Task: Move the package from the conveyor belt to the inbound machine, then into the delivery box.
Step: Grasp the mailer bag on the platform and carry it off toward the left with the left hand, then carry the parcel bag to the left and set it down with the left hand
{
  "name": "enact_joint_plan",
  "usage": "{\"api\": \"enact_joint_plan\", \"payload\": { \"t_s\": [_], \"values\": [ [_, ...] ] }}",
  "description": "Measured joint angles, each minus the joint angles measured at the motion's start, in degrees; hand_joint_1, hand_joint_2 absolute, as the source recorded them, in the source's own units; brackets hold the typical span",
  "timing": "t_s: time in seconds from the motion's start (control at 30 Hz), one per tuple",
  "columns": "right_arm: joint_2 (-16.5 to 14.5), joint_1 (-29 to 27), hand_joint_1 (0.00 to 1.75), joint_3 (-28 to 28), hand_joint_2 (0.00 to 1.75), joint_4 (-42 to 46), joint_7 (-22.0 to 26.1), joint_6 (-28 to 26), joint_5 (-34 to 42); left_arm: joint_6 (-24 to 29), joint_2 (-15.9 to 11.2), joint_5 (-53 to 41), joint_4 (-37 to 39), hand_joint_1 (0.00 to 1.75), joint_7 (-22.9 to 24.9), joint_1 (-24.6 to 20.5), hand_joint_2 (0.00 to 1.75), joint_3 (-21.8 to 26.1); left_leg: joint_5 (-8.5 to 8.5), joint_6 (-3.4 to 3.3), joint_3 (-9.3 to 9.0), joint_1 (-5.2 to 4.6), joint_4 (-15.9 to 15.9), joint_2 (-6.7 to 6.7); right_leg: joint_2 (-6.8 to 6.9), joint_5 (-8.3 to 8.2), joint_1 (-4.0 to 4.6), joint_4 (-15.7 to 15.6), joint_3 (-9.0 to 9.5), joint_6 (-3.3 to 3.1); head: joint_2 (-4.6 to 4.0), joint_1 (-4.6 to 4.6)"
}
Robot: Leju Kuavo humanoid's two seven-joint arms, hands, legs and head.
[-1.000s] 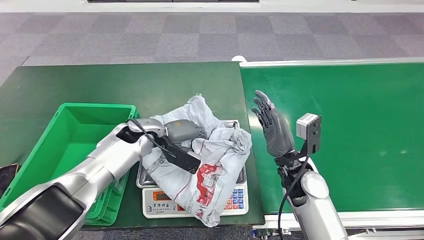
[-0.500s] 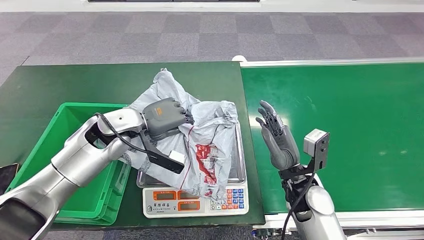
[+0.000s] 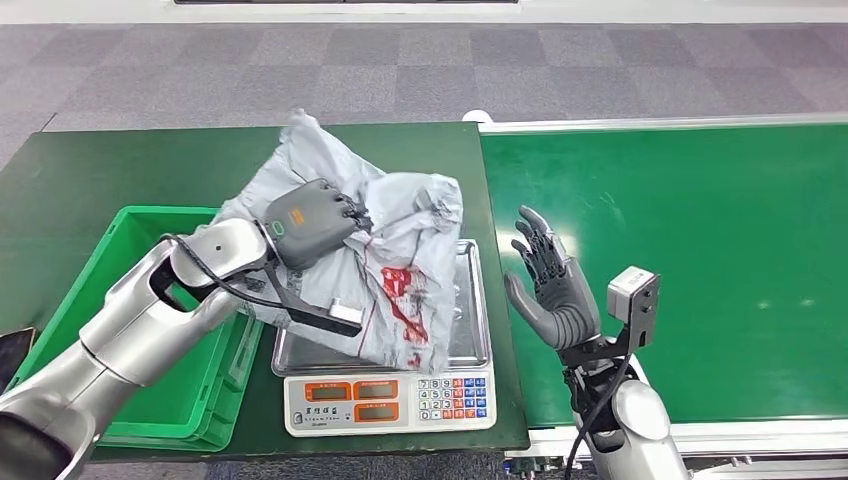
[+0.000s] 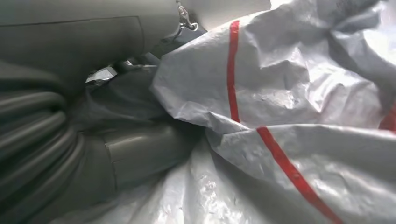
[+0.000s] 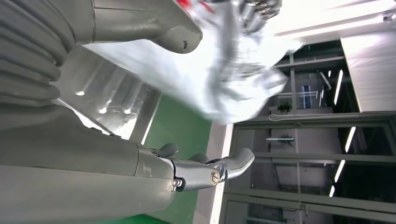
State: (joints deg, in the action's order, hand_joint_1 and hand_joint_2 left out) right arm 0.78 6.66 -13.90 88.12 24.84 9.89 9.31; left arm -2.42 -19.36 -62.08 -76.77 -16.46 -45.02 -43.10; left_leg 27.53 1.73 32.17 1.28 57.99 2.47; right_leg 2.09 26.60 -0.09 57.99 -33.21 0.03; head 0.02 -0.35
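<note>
A humanoid robot's left hand (image 3: 308, 222) grips a crumpled grey package (image 3: 400, 262) with red printing, its dark fingers (image 3: 352, 212) closed into the plastic near the centre of the head view. The package is held over the steel pan of a weighing scale (image 3: 390, 400), its lower end draping down onto the pan while its upper end reaches up and left over the dark green bench (image 3: 130, 165). The scale stands at the lower centre of the frame, with orange displays and a keypad along its front edge.

Just left of the scale sits a bright green delivery box (image 3: 110, 290), partly hidden by the robot's silver left forearm, which crosses the lower left of the frame. In the left wrist view, the package (image 4: 299, 121) fills the right side, white-grey with red stripes, pressed against the grey thumb and ribbed cover of the left hand (image 4: 107, 135).

At lower right of the head view, the right hand (image 3: 548, 290) stands upright with its fingers (image 3: 535, 240) spread apart and holding nothing, palm turned toward the scale, apart from the package. It rises beside the near left corner of the green conveyor belt (image 3: 700, 260), which takes up the right half of the frame. The right wrist view shows the blurred package (image 5: 224, 70) beyond the open right hand (image 5: 154, 107).
</note>
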Motion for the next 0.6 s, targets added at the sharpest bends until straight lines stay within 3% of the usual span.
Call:
{"api": "enact_joint_plan", "payload": {
  "t_s": [0.13,0.3,0.43,0.6],
  "values": [
    [-0.08,-2.66,0.00,1.09,1.75,2.43,0.09,-1.84,-0.86,5.61,-2.32,-7.31,-1.14,1.75,8.64,6.09,1.75,8.04,0.00,0.01,0.01,0.00,-0.05,0.02,-0.02,0.02,0.00,0.00,-0.07,-0.03,0.00,-0.01],
    [-0.08,-7.39,0.00,2.99,1.75,6.20,0.18,-3.11,-1.28,9.68,-3.31,-9.15,-0.68,1.75,18.33,15.43,1.75,23.42,0.01,0.02,0.02,0.00,-0.10,0.20,-0.16,0.05,0.01,0.01,-0.16,-0.07,0.00,-0.02],
    [-0.16,-9.68,0.00,3.36,1.75,8.42,-0.08,-4.29,-1.90,11.85,-3.85,-9.59,0.23,1.75,19.20,20.12,1.75,34.67,0.01,0.02,0.07,0.00,-0.10,0.22,-0.18,0.05,0.02,0.01,-0.24,-0.07,0.00,-0.02],
    [-0.76,-10.94,0.00,3.36,1.75,10.01,-0.78,-5.06,-2.19,12.48,-5.02,-7.34,1.47,1.75,18.61,21.74,1.75,43.38,0.01,0.02,0.09,0.00,-0.10,0.21,-0.17,0.05,0.02,0.01,-0.24,-0.08,0.00,-0.02]
  ]
}}
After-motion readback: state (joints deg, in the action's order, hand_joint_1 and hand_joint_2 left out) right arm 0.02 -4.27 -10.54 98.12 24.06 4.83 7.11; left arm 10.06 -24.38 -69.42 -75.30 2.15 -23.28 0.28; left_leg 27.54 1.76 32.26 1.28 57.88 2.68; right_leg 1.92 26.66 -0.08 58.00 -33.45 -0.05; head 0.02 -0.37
